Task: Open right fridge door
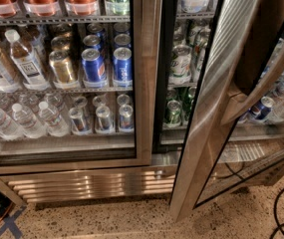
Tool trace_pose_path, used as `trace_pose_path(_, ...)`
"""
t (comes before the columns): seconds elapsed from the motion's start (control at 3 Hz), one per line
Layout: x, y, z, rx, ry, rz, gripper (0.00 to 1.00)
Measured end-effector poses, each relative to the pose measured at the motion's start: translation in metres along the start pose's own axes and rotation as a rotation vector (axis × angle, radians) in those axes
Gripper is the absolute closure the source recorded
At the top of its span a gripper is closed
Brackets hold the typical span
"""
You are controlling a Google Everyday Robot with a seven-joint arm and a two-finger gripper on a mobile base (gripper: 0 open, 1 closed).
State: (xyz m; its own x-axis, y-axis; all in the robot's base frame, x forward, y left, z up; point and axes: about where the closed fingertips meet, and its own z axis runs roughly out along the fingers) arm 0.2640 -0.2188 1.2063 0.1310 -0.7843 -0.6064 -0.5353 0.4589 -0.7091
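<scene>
Right fridge door (209,113): stands open, swung out from the cabinet on the right side of the camera view. Its free edge is toward us. We note its long axis is upright, though in this view the wide steel stile leans from bottom centre up to the top right. The glass face is turned rightward. A slanted steel handle (268,81) crosses the glass.

Gripper (246,76): not in view. We cannot tell its state.

Left door (146,83): closed, with water bottles (24,59) and cans (92,63) behind it. A steel grille (91,183) sits below, above the speckled floor (106,223).
</scene>
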Motion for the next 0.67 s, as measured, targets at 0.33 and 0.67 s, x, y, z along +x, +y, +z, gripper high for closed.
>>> trace_pose_path(0.33, 0.0000, 0.0000, 0.0000, 0.000, 0.000, 0.000, 0.00)
trace_pose_path(0.67, 0.0000, 0.0000, 0.0000, 0.000, 0.000, 0.000, 0.00)
